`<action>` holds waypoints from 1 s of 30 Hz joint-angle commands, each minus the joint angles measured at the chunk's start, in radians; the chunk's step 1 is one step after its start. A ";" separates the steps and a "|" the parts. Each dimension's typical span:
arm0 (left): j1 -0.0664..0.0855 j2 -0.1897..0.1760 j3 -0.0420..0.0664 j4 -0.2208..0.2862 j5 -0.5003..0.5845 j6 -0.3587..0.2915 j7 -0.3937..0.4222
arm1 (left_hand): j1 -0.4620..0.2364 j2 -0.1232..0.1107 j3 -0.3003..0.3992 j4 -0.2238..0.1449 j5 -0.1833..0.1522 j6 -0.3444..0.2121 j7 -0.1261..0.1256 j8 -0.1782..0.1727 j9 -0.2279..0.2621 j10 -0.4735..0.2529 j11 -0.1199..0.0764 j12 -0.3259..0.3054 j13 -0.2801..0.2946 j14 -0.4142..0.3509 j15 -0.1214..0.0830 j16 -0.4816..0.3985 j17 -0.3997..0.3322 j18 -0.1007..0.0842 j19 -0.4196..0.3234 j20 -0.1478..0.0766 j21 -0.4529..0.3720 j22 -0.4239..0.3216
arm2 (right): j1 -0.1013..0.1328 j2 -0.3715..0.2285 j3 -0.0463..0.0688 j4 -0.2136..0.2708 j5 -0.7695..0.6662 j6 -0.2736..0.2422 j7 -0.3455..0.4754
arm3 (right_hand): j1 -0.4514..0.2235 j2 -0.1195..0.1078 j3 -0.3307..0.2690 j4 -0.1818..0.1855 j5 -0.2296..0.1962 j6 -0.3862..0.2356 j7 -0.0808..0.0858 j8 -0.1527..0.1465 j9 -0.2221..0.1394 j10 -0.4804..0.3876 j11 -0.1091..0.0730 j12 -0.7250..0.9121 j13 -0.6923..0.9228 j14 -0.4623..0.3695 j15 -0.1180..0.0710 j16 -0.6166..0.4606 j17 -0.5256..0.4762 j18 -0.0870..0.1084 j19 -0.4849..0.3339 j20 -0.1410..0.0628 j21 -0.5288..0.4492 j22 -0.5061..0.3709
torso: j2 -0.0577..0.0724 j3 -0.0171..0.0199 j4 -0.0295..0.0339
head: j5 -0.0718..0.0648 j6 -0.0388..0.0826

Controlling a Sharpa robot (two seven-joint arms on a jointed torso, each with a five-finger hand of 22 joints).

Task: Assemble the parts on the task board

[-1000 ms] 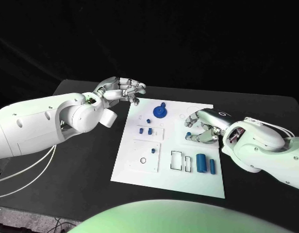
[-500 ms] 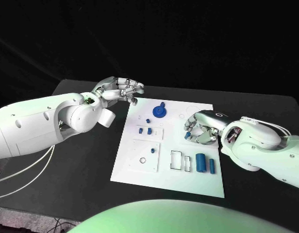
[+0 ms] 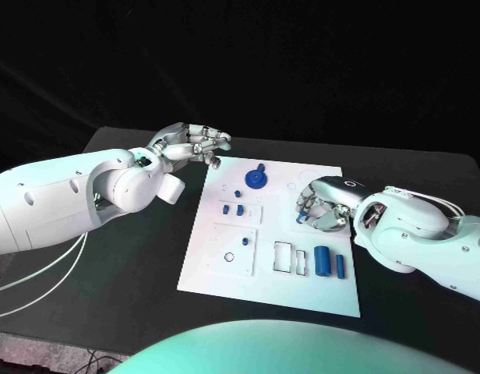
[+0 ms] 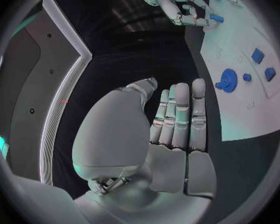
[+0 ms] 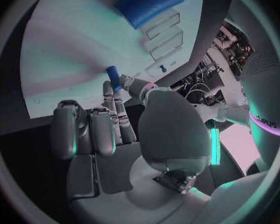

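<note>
Across the black table [image 3: 128, 257] lies the white board [image 3: 224, 273], lengthwise away from the robot. Over its right edge the right hand [image 3: 321, 206] pinches a small blue peg [image 3: 301, 217] between thumb and fingertips, well above the board. Beyond the board's far left corner hangs the left hand [image 3: 193, 142], fingers curled in, holding nothing. A blue wheel [image 3: 257, 179] stands near the far edge; a blue cylinder [image 3: 323, 262] lies near the right side.

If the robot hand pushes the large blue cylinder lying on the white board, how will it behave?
The large blue cylinder lies on its side on the white board, so it would probably roll. It looks rigid and smooth, perhaps slippery to grip. Its weight cannot be judged.
</note>
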 commanded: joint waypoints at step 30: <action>0.001 0.000 0.001 0.004 -0.004 0.016 0.003 | -0.011 0.003 0.009 0.000 0.000 -0.008 0.000 0.006 0.002 -0.006 0.000 -0.002 -0.001 -0.001 0.002 -0.006 -0.002 0.010 0.008 0.002 -0.007 -0.002 | -0.022 0.032 -0.004 -0.017 -0.084 -0.037 -0.039 | -0.005 0.000 0.044 -0.019 0.005 0.032 -0.013 0.031 0.025 0.048 -0.012 -0.013 0.008 0.033 -0.018 0.009 0.006 -0.026 0.033 -0.008 0.066 0.207 | 0.000 0.0018 -0.0009 | 0.000 0.000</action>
